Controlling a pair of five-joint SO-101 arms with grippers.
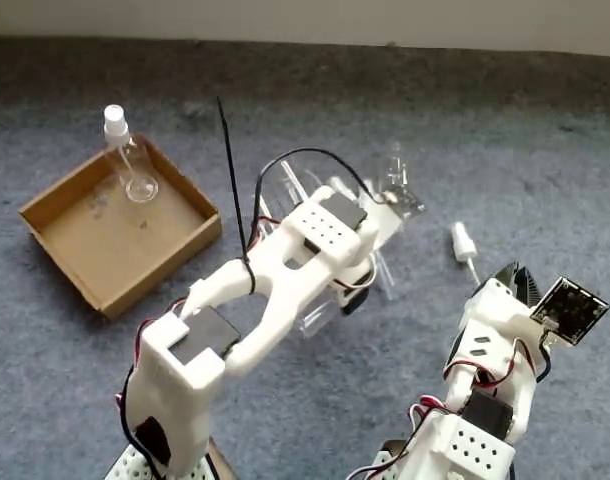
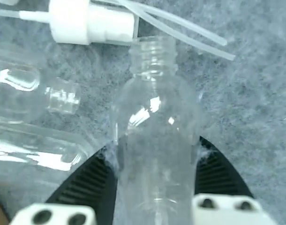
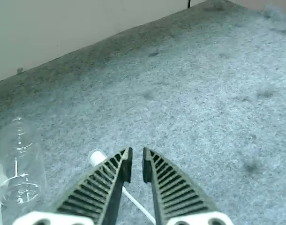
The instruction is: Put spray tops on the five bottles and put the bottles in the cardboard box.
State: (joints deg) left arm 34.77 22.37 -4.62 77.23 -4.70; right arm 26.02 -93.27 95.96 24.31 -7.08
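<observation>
Seen from above, a grey carpet (image 1: 545, 150) covers the surface, and a shallow cardboard box (image 1: 165, 262) lies at about 10 o'clock. A capped bottle (image 1: 125, 155), clear with a white spray top fitted, stands in the box's 12 o'clock corner.

At the centre, the left arm (image 1: 285, 280) stretches toward 1 o'clock over a heap of loose clear bottles (image 1: 400, 195). The left gripper (image 2: 154, 145) pinches an open-necked bottle (image 2: 154, 108) around its body, with one black jaw pressed to each side. The threaded neck of that bottle has no top and points away from the wrist. Just past the neck lies a white spray top (image 2: 91, 21) with thin dip tubes trailing from it. More uncapped bottles (image 2: 21, 79) lie beside the held one.

The right arm (image 1: 485, 380) sits at about 5 o'clock. The right gripper (image 3: 137, 164) is raised well above the carpet, its ribbed jaws nearly pressed together with a thin slit between them. A loose spray top (image 1: 463, 240) lies on the carpet just at 11 o'clock of it, well apart from the box.
</observation>
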